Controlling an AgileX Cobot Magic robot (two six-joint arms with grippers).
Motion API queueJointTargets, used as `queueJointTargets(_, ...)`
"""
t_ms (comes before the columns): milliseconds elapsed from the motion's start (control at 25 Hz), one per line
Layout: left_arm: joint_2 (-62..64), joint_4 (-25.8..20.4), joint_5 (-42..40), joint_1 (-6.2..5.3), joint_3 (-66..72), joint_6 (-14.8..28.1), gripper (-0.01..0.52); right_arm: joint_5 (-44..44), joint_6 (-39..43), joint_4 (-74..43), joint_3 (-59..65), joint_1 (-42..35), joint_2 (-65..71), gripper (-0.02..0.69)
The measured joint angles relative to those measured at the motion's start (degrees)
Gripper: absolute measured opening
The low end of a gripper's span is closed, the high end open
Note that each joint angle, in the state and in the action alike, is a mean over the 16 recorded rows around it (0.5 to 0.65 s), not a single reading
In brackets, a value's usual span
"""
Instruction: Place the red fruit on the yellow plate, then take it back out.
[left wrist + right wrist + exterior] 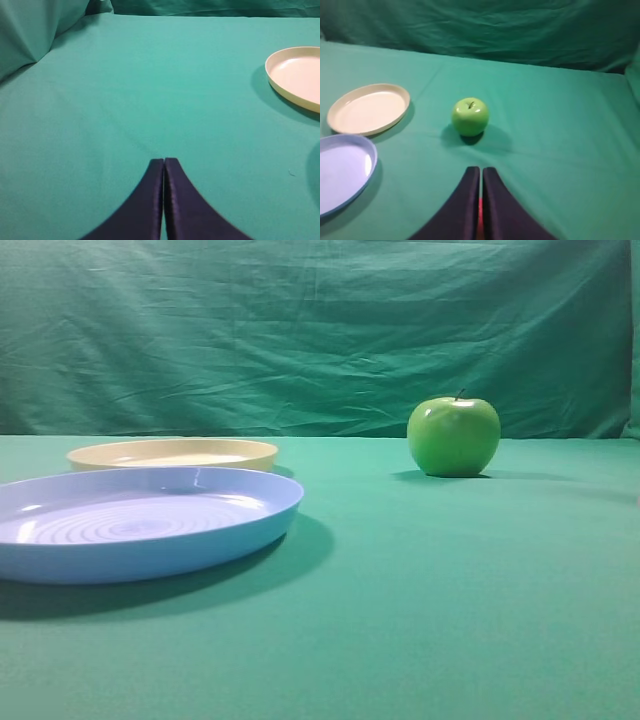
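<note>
Right wrist: end effector [480,172] closed, possibly gripping red.

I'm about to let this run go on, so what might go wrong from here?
The right gripper has its jaws shut, with only a sliver of what may be the red fruit showing between them, so it may not be held. The green apple sits just ahead and might get bumped. The blue plate lies beside the yellow plate, inviting a wrong drop.
</note>
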Motion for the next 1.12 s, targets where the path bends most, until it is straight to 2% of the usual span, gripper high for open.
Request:
queueJointTargets(520,0.00,0.00,0.00,0.00,0.00,0.00,0.000,-16.79,3.07,-3.48,22.07,-11.95,-13.19,0.000)
queueJointTargets(800,0.00,0.00,0.00,0.00,0.00,0.00,0.000,-19.96,3.10,-3.91,30.97,-13.18,-15.23,0.000)
queueJointTargets(1120,0.00,0.00,0.00,0.00,0.00,0.00,0.000,-22.47,2.57,-3.94,35.36,-13.23,-15.30,0.000)
